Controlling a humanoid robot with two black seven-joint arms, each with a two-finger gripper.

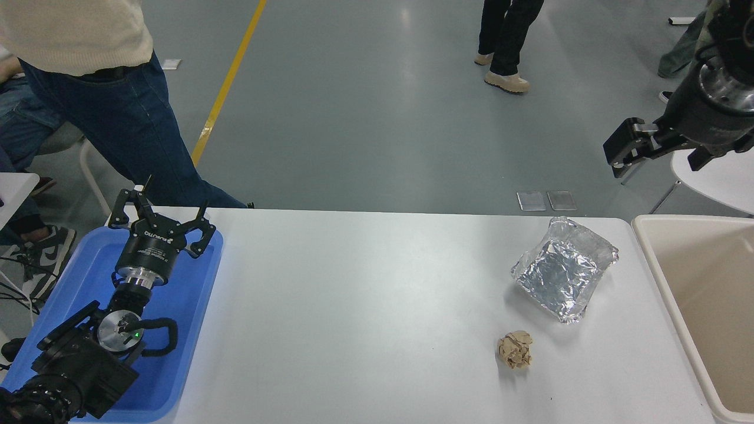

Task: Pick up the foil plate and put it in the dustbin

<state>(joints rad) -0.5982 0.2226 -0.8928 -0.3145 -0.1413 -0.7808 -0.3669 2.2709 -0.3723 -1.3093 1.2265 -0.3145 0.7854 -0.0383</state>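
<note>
The foil plate [564, 270] lies on the white table [365, 306] at the right, shiny silver and crinkled, with raised rims. The dustbin [660, 277] is a beige bin standing against the table's right end; its inside looks bare. My right gripper [623, 158] hangs high in the air above the table's far right corner, up and to the right of the foil plate and well apart from it. It holds nothing and is seen side-on. My left gripper [162, 203] is parked open over the blue tray at the lower left.
A crumpled brown paper ball [515, 349] lies in front of the foil plate. A shallow blue tray [188, 306] lies under the left arm. A person [100, 88] stands at the far left corner, and other legs [503, 41] stand on the floor beyond.
</note>
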